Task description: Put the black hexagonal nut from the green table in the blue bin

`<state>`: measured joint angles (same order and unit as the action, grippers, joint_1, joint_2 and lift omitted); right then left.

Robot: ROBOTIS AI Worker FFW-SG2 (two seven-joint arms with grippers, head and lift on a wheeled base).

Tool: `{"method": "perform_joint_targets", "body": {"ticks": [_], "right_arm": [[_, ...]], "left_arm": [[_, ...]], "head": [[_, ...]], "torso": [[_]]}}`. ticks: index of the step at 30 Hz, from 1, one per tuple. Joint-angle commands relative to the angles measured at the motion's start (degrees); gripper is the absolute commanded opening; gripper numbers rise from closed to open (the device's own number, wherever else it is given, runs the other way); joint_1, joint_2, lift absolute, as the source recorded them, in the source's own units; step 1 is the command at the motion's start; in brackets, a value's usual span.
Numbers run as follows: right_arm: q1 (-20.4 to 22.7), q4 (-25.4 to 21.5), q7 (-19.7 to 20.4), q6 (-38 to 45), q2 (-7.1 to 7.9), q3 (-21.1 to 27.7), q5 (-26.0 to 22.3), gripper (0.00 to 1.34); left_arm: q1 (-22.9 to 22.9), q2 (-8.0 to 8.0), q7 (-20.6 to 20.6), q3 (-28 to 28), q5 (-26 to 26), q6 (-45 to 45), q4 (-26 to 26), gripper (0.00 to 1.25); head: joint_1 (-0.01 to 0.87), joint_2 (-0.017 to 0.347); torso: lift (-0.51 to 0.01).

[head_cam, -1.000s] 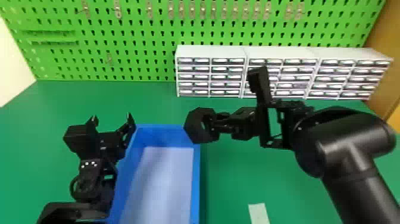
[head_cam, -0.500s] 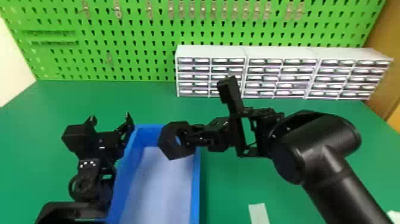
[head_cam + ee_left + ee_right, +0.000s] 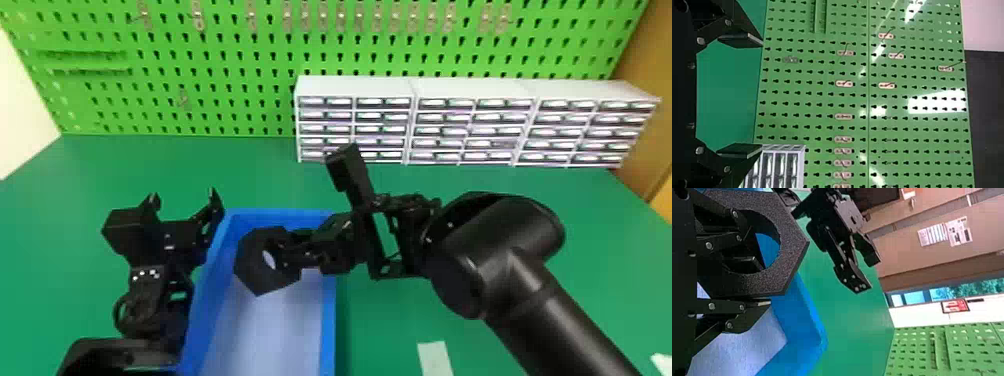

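In the head view my right gripper (image 3: 296, 246) is shut on the black hexagonal nut (image 3: 250, 260), holding it tilted over the far part of the blue bin (image 3: 328, 320). The right wrist view shows the right gripper (image 3: 761, 284) pinching one side of the nut (image 3: 789, 246), one finger inside its hole and the other outside, with the bin's blue wall (image 3: 801, 333) beyond. My left gripper (image 3: 184, 196) is open beside the bin's left wall. In the left wrist view, nothing is between the left gripper (image 3: 759, 95) fingers.
White drawer cabinets (image 3: 470, 90) line the back of the green table (image 3: 500, 345), before a green pegboard (image 3: 240, 65). A pale strip (image 3: 434, 357) lies right of the bin near the front edge.
My right gripper has carried the nut leftward, from the bin's right wall to over its inside, and the nut has turned somewhat. The left arm has stayed nearly still.
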<state>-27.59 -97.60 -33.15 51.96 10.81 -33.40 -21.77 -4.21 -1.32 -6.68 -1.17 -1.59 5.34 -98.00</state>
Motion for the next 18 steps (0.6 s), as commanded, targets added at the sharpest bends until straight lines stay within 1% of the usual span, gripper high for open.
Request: {"method": "perform_joint_targets", "body": {"ticks": [1,2,3,4,5,8,11,14,18], "right_arm": [[-0.62,0.22,0.11,0.24,0.08,-1.67,-0.64,0.34],[-0.71,0.22,0.19,0.42,0.08,-1.93,-0.64,0.38],[-0.71,0.22,0.55,0.42,0.17,-2.02,-0.99,0.45],[-0.71,0.22,0.99,0.42,0.17,-2.11,-1.43,0.54],[-0.62,0.22,1.34,0.42,0.17,-2.2,-1.87,0.67],[-0.62,0.22,1.43,0.42,0.26,-2.11,-1.96,0.94],[-0.45,0.22,1.6,0.59,0.35,-1.93,-1.96,1.1],[-0.19,0.22,1.69,0.95,0.35,-1.5,-1.7,1.19],[0.25,0.22,1.69,1.21,0.35,-0.35,-1.08,1.2]], "left_arm": [[0.0,0.0,0.0,-0.06,0.1,-0.06,0.0,0.92],[0.0,0.0,0.0,-0.15,0.1,0.03,0.0,0.92],[0.08,0.0,0.0,-0.15,0.1,0.03,0.0,0.93],[0.08,0.0,0.0,-0.15,0.1,-0.06,0.0,0.93],[0.08,0.0,0.0,-0.06,0.1,-0.06,0.0,0.93],[0.08,0.0,0.0,-0.06,0.1,0.03,0.0,0.92],[0.08,0.0,0.0,-0.06,0.1,-0.06,0.0,0.92],[0.08,0.0,0.0,0.03,0.1,0.03,0.0,0.92],[0.08,0.0,0.0,0.11,0.1,0.03,0.0,0.93]], "head": [[0.657,0.057],[0.657,0.057],[0.657,0.057],[0.657,0.057],[0.657,0.057],[0.657,0.057],[0.657,0.057],[0.657,0.057],[0.657,0.057]], "torso": [[-0.095],[-0.095],[-0.095],[-0.095],[-0.095],[-0.095],[-0.095],[-0.095],[-0.095]]}}
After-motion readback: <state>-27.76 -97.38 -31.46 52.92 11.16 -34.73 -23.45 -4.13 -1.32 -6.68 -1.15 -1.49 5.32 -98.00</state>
